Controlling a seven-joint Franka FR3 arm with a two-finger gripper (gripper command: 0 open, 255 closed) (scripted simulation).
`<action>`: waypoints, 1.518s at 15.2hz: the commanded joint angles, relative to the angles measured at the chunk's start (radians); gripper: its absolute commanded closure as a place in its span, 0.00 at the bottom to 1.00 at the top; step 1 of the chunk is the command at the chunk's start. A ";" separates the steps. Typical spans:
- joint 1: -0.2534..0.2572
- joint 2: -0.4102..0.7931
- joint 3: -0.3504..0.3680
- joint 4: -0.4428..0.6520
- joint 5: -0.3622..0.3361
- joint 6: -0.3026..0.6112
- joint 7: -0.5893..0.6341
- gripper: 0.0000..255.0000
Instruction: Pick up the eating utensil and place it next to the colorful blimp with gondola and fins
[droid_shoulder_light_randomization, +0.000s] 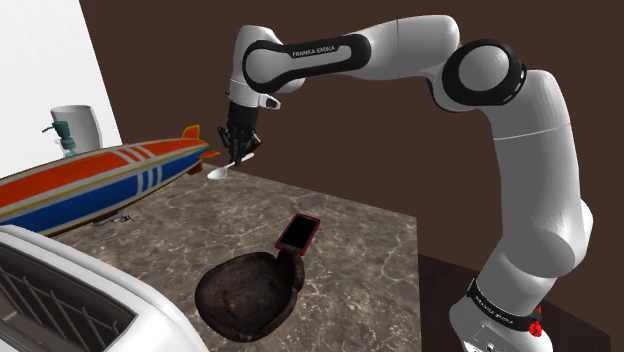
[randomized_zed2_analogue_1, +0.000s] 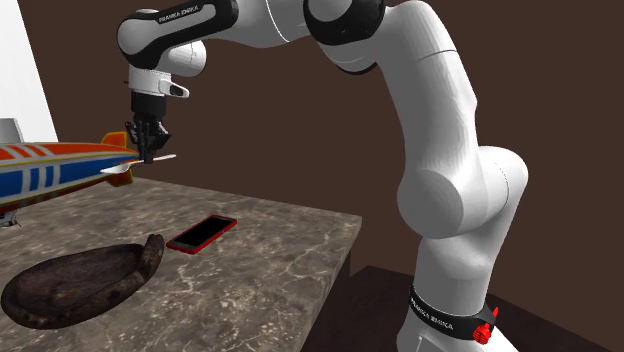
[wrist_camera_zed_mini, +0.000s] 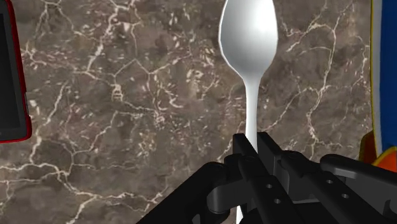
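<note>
While clamped by its handle in the closed gripper (droid_shoulder_light_randomization: 237, 154), one white spoon (wrist_camera_zed_mini: 248, 44) is held above the marble bench (droid_shoulder_light_randomization: 375, 250), near one striped blimp's (droid_shoulder_light_randomization: 90, 182) tail; one red-edged phone (droid_shoulder_light_randomization: 298, 232) and one dark bowl (droid_shoulder_light_randomization: 245, 292) are listed nearer.

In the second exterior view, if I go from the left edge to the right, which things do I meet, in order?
Striped blimp → white spoon held in the gripper → red-edged phone → arm's base. The dark bowl spans below several of these, so I leave it out.
</note>
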 joint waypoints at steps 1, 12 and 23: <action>-0.004 0.002 -0.001 -0.025 -0.001 0.026 -0.001 1.00; -0.005 0.040 -0.016 -0.119 -0.021 0.153 0.001 1.00; 0.001 0.079 -0.032 -0.164 -0.041 0.235 0.005 1.00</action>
